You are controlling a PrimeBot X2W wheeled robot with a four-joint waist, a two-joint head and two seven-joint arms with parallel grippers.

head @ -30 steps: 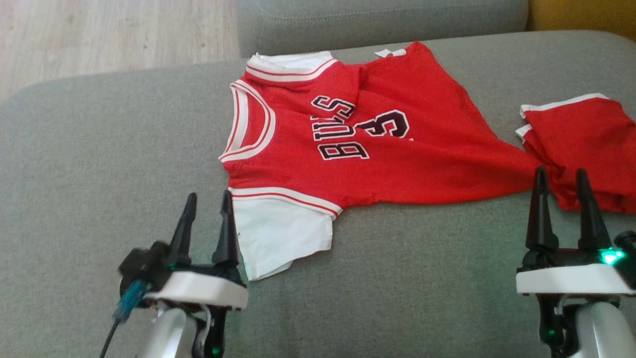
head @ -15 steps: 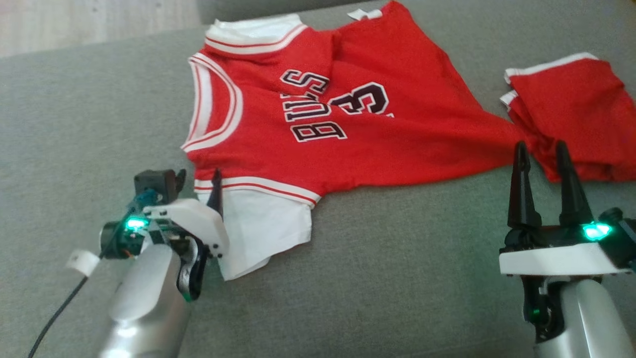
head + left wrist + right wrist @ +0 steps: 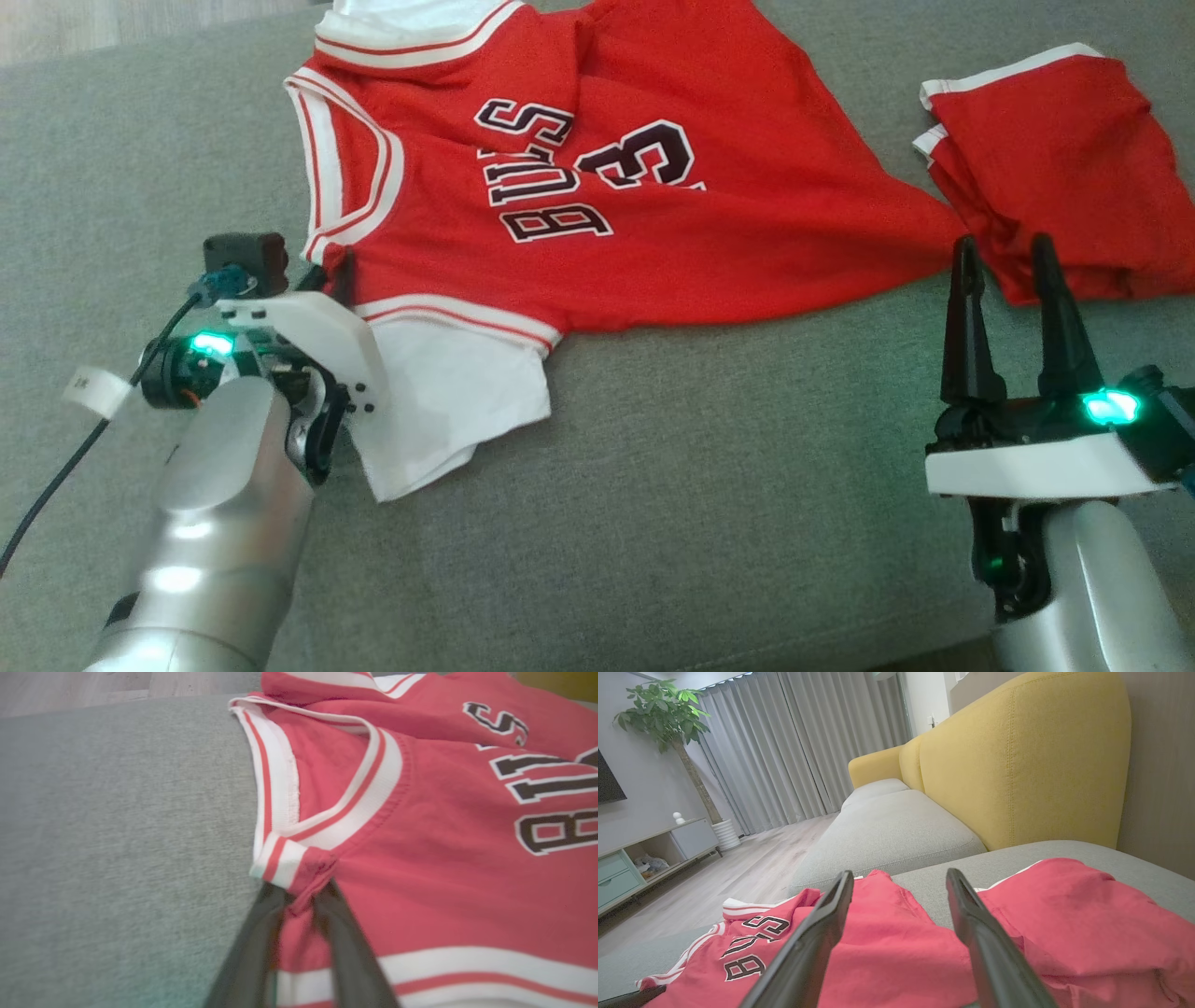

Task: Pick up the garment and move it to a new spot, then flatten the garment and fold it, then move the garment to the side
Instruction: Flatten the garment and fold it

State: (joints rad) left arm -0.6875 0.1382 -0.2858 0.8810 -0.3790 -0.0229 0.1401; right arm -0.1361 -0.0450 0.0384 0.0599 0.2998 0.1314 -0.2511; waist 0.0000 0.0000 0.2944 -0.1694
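Containers: a low cabinet (image 3: 654, 849) across the room has one open compartment holding a small grey bundle; its nature cannot be determined.

Task item: a red jersey (image 3: 653, 252) lies front-up on the grey sofa cushion (image 3: 700, 485), with its neckband (image 3: 373, 788) toward the robot's left. It has white and red trim, black lettering and a numeral 3. The body is creased, and a white sleeve (image 3: 448, 392) projects toward the robot. Red shorts (image 3: 1064, 159) lie at the jersey's hem end, touching or just beside it.

Left end effector (image 3: 303, 896): fingers drawn together, pinching a small fold of red fabric at the shoulder, beside the neckband's near end.

Right end effector (image 3: 1001, 252): fingers spread, tips at the hem where jersey and shorts meet; contact cannot be confirmed.

Change noted: a second ago the left end effector stood spread beside the white sleeve. The camera has since tilted; the garments themselves lie as before.
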